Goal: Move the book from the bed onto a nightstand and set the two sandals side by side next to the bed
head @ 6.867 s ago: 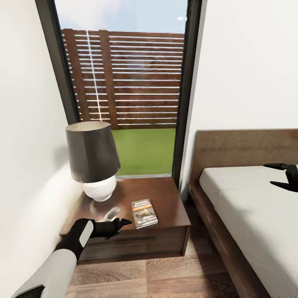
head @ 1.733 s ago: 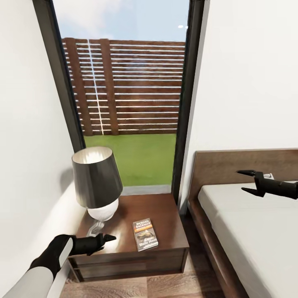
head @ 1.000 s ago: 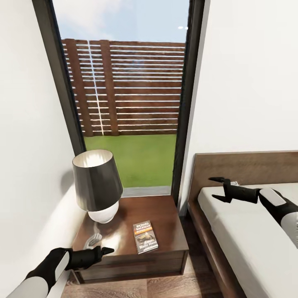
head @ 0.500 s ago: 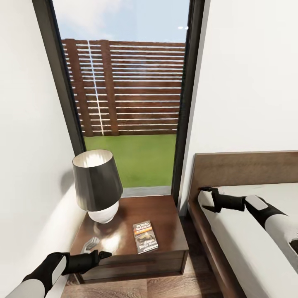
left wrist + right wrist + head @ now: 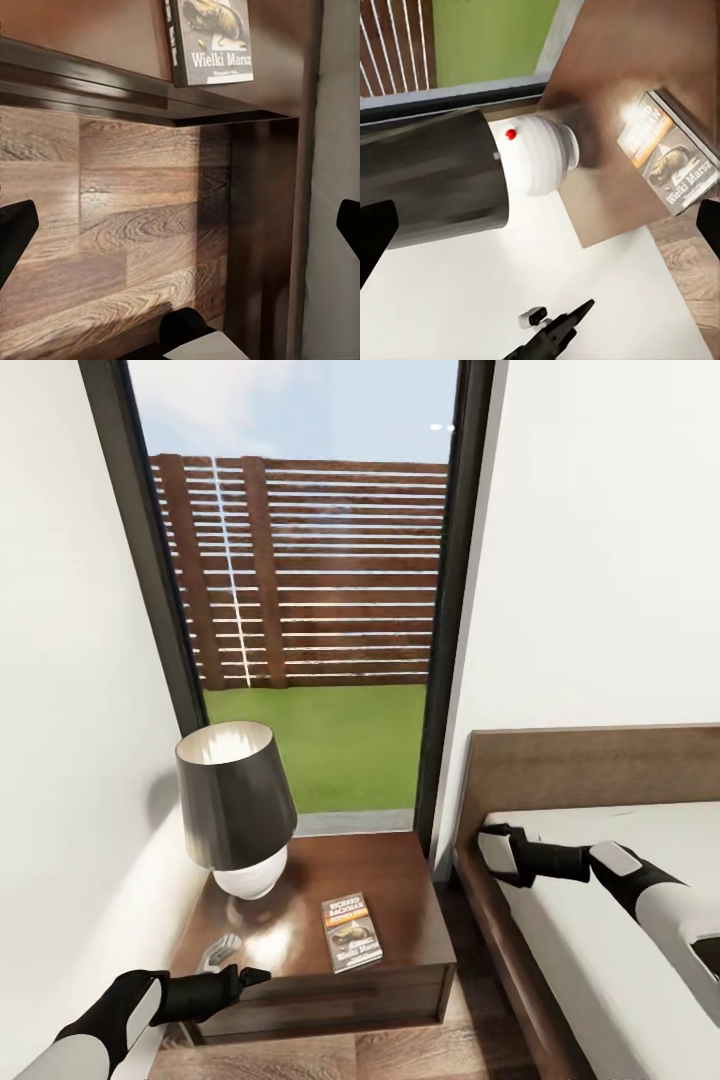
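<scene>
Near nightstand [image 5: 400,880] front edge, book [image 5: 351,931]

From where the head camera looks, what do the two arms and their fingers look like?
Both arms have pale grey-white forearm shells that change to matte black at the wrist, each with a light panel on the black part. The left gripper and the right gripper are black, ending in slim pointed fingers. I see no cables or markings.

White walls [image 5: 600,560] close in on both sides of my view, with a tall dark-framed window [image 5: 300,560] at centre showing sky, a slatted brown fence [image 5: 320,570] and grass [image 5: 330,745]. At lower left I see a lamp [image 5: 235,805] with a dark shade and white base; wood-plank floor [image 5: 400,1050] runs along the bottom.
</scene>
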You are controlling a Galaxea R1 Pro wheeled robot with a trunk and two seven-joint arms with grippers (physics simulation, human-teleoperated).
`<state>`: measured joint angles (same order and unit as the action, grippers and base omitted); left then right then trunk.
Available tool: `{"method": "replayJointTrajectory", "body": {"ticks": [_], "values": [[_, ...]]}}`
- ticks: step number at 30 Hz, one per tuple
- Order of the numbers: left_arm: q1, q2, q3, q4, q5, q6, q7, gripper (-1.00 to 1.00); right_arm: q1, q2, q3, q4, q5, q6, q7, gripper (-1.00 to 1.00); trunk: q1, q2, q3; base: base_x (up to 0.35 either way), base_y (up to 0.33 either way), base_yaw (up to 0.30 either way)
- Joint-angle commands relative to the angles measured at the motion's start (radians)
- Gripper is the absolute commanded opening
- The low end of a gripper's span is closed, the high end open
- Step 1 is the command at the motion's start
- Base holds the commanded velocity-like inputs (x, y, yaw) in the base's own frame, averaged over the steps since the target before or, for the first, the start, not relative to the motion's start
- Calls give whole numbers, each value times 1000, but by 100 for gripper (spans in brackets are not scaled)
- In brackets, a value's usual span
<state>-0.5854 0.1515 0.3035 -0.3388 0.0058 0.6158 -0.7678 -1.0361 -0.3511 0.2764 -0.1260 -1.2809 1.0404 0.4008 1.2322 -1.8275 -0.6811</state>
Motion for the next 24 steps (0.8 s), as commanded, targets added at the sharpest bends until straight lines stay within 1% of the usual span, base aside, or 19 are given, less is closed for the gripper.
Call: {"method": "replayJointTrajectory", "body": {"ticks": [1, 11, 24], "values": [[-1, -1, 5, 0, 0, 9, -2, 100, -1, -1, 8, 3, 5, 0, 10, 100, 0, -1, -1, -50, 55, 0], [-1, -3, 5, 3, 0, 9, -1, 100, -1, 0, 6, 16, 34, 0, 10, 100, 0, -1, -1, -103, 116, 0], [-1, -3, 5, 14, 0, 9, -1, 100, 4, -1, 5, 31, 39, -2, 10, 100, 0, -1, -1, -122, 128, 0]]}}
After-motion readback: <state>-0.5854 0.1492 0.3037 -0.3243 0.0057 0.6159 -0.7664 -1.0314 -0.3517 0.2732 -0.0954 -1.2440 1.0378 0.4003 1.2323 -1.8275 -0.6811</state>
